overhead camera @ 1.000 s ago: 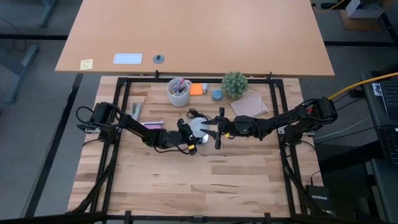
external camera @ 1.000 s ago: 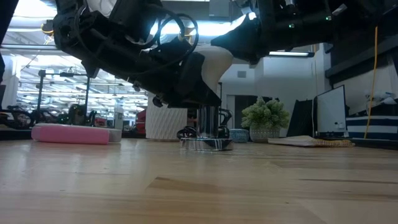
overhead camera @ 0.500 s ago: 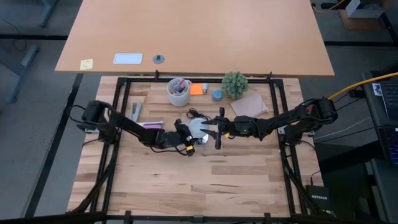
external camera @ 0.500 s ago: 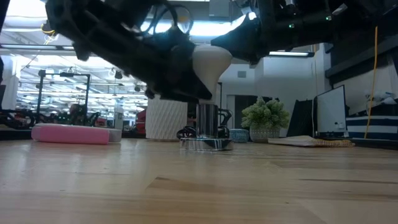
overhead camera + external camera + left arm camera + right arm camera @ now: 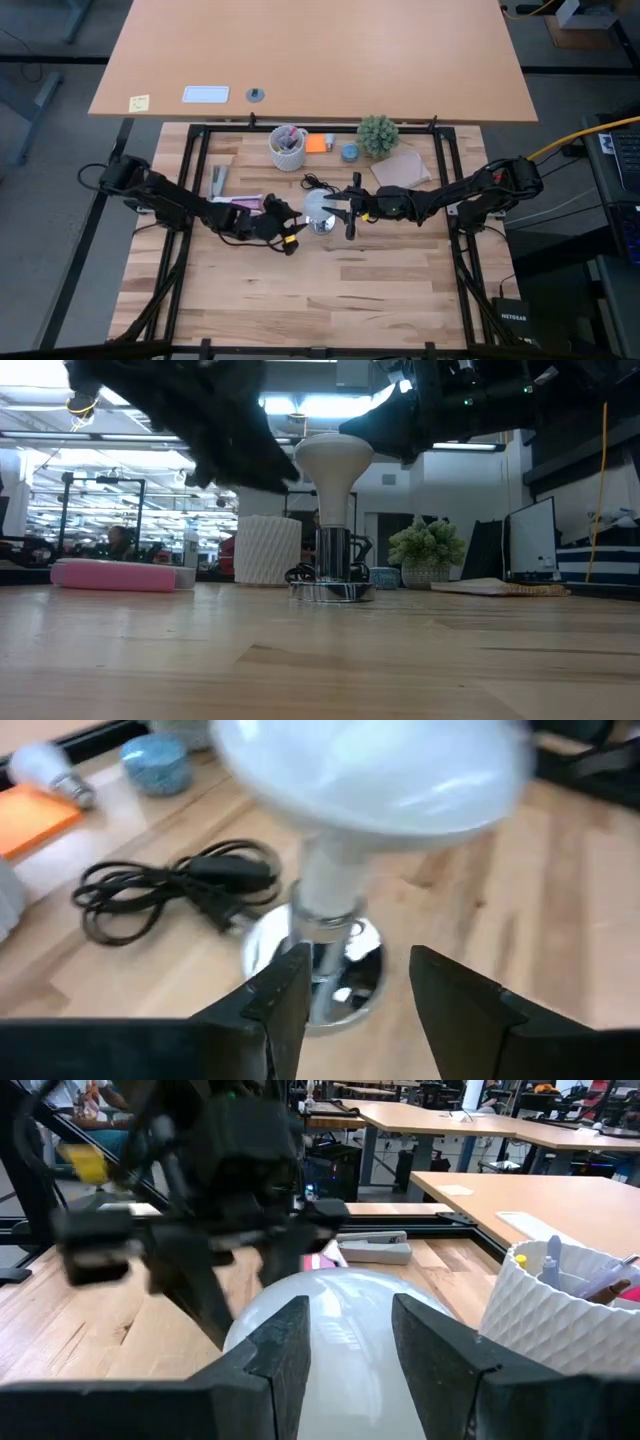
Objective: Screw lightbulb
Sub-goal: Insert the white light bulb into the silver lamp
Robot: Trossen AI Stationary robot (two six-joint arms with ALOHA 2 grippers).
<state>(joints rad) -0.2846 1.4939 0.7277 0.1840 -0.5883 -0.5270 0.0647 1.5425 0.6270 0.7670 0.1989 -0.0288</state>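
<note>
The lightbulb [image 5: 334,460] stood upright in the silvery round fitting [image 5: 332,588] near the middle of the tabletop [image 5: 330,290], its neck seated in the socket. It was probably light, stiff and fragile, with a smooth frosted globe that would likely slip under hard pads, so a gentle hold across the widest part of the globe seemed the safest place to turn it (the narrow neck offered less purchase). The right end effector [image 5: 349,207] sat just beside the globe with its fingers [image 5: 270,1355] spread on either side of it, whether touching could not be told. The left end effector [image 5: 283,215] stood clear of the bulb, its fingers [image 5: 285,990] apart and pinching nothing. Farther back, a white cup [image 5: 287,147] held pens, and a small blue pot [image 5: 348,152] sat near a little plant [image 5: 377,134]; its contents could not be seen.
</note>
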